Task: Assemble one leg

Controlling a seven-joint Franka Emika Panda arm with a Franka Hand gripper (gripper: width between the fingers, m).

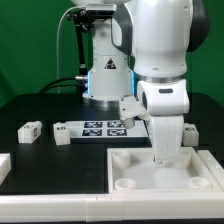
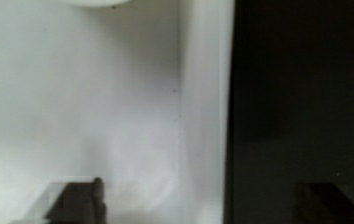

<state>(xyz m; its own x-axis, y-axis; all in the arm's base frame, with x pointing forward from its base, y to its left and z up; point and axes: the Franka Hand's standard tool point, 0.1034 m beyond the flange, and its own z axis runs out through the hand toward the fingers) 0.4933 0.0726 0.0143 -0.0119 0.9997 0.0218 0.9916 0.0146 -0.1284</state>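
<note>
On the black table (image 1: 40, 150), well to the exterior view's left of our claw (image 1: 165, 157), we see the leg (image 1: 30, 130) lying flat, pointing front to back in that view, while the claw hangs over the white panel (image 1: 130, 176), fingers (image 2: 76, 203) apart and empty.

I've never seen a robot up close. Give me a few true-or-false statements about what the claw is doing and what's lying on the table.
1. The claw is down over the large white panel. True.
2. A small leg lies on the black table. True.
3. The claw is holding that leg. False: in the wrist view its fingers stand wide apart with no leg between them.
4. The marker board sits inside the panel. False: it lies flat on the table, outside the panel.
</note>
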